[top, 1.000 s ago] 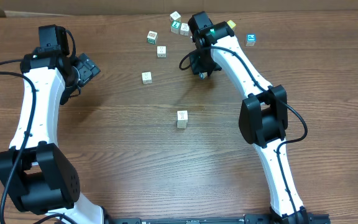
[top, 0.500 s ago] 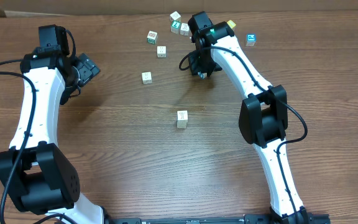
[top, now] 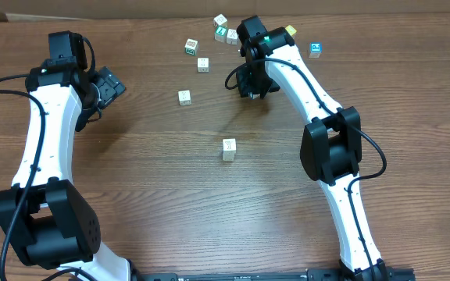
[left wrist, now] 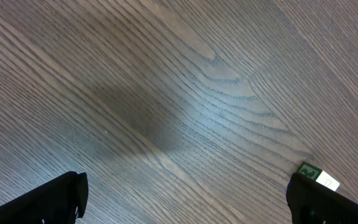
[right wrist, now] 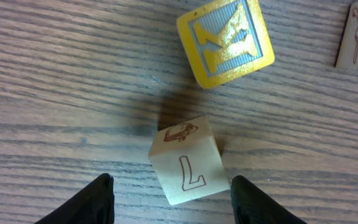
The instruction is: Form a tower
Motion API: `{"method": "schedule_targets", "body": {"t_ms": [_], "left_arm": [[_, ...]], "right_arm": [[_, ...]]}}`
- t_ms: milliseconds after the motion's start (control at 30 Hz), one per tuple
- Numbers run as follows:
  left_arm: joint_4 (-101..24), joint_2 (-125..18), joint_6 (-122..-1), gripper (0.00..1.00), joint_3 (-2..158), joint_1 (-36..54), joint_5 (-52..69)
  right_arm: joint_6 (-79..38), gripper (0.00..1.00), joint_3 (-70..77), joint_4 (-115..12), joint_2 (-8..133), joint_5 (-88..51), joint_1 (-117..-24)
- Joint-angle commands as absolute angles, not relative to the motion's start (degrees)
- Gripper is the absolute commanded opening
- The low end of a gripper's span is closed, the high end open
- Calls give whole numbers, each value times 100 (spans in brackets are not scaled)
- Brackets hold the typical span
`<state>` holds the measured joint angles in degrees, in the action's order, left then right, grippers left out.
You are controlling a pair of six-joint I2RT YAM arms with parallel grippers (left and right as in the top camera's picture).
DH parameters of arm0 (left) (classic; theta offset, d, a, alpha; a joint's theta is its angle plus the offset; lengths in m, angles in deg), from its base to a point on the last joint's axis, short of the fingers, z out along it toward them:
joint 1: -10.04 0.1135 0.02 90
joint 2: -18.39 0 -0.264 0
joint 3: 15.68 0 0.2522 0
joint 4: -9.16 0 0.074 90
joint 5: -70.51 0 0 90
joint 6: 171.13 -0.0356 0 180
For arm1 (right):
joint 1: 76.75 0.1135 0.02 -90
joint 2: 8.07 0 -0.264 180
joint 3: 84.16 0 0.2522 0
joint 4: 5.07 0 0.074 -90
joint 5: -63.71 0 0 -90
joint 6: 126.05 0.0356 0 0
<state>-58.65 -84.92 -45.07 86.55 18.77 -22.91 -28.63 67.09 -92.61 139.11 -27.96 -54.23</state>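
One tower (top: 228,148), one cube (right wrist: 190,169) at gripper (right wrist: 171,186)

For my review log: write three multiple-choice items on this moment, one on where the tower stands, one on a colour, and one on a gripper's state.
1. Where does the tower stand?
A. Alone near the middle of the table
B. Among the loose cubes at the far edge
C. At the near edge

2. In the right wrist view, what colour frames the K cube?
A. Green
B. Yellow
C. Red

3. How is the left gripper?
A. Shut on a cube
B. Open, with only bare wood between its fingers
C. Shut and empty

Key:
1 A: the overhead view shows it by itself on open wood.
2 B: a yellow border runs round the K face.
3 B: its fingertips sit at opposite lower corners of the left wrist view, with nothing between them.
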Motion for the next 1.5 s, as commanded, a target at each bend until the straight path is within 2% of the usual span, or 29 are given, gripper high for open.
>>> {"method": "schedule_targets", "body": {"t_ms": [0, 300, 767, 967, 1133, 1467], "left_arm": [[-5854, -8533, -4516, 99, 8770, 1864, -2285], [-5854, -8533, -4516, 100, 8770, 1864, -2285], [-5854, -8533, -4516, 100, 8770, 1862, -2285], [-5854, -8533, -4516, 100, 8770, 1862, -2285], [-5854, -8533, -4516, 100, 8770, 1860, -2287], [-5854, -8533, -4516, 100, 8770, 1860, -2285]], "right_arm": [[-2887, 58, 6681, -9184, 13681, -2818, -5440], [-3184, 55, 6681, -8874, 13681, -3065, -5442], [-3140, 54, 6681, -9178, 13681, -2475, -5431], [-3142, 54, 6681, -8911, 13681, -2940, -5431], [-3142, 48, 6681, -8880, 13681, -2986, -5431], [-3145, 45, 6679, -8944, 13688, -3019, -5431]]}}
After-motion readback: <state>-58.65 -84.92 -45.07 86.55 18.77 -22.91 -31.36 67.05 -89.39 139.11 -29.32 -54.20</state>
